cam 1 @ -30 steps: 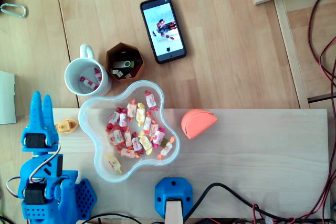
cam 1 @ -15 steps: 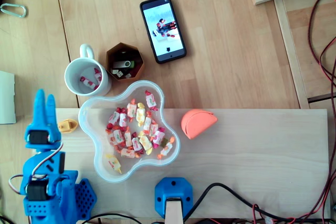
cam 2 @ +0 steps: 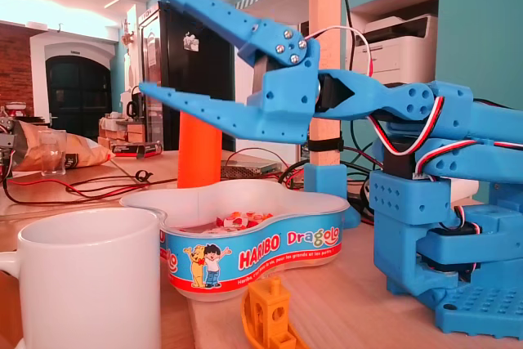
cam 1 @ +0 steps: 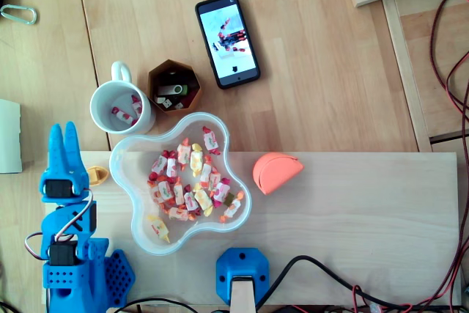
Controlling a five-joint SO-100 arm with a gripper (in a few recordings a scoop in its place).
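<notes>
Blue fingers (cam 2: 212, 15), spread apart and holding nothing, have swung slightly rightward at the overhead frame's lower left, the arm (cam 1: 69, 218) now hiding one end of the small orange boat (cam 1: 99, 174) on the surface (cam 1: 352, 210), with the candy bowl (cam 1: 121, 181) beyond and the white mug (cam 1: 106, 97) farther up.

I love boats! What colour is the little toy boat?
Orange. The boat shows best in the fixed view.
</notes>
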